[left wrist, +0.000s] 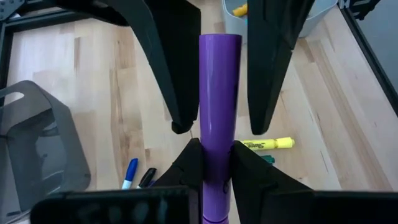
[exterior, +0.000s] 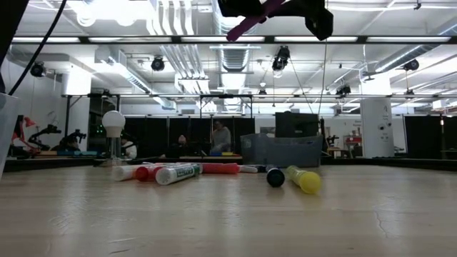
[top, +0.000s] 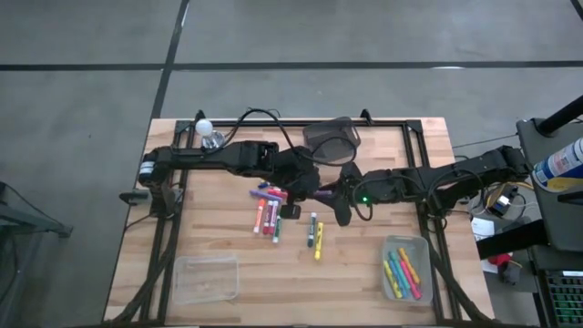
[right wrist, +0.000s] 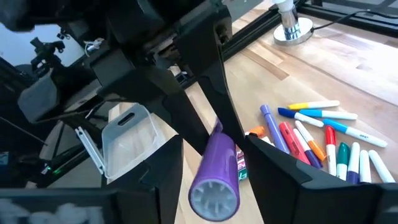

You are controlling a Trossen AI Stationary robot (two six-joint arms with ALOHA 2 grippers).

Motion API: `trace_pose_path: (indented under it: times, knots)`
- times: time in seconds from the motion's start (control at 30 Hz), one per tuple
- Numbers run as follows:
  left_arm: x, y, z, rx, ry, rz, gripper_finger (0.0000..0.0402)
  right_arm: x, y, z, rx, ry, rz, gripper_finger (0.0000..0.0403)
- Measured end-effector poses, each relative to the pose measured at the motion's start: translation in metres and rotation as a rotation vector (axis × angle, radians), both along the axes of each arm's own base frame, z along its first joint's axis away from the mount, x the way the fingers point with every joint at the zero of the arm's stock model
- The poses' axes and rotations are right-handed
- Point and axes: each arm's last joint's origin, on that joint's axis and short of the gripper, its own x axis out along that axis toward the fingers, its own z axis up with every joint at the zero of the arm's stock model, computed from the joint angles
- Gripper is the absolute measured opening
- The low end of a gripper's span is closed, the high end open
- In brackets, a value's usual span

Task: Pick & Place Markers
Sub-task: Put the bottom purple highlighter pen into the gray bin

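I am mid-handover above the table's middle: my left pincer (left wrist: 211, 158) clamps the purple marker (left wrist: 219, 112) while my right pincer (right wrist: 211, 152) straddles it without gripping, so next the right must close before the left releases toward the right-corner tray (top: 421, 244).

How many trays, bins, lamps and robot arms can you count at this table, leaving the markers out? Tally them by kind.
Clear trays: 2
Mesh bin: 1
Bulb lamp: 1
Robot arms: 2
Total: 6
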Motion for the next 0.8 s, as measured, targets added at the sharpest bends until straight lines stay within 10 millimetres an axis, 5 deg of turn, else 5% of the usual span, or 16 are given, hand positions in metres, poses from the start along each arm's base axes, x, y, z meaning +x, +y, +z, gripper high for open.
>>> trace_pose_path:
  times: [0.47, 0.8]
  knots:
    - [-0.0004, 0.0006, -0.0004, -0.008, 0.007, 0.011, 0.0052, 0.0005, -0.0001, -0.0029, -0.020, 0.022, 0.008, 0.0065]
    - [-0.0010, 0.0013, -0.0003, 0.010, 0.011, 0.055, 0.0066, 0.0003, 0.0003, -0.0029, -0.008, 0.023, 0.024, 0.0061]
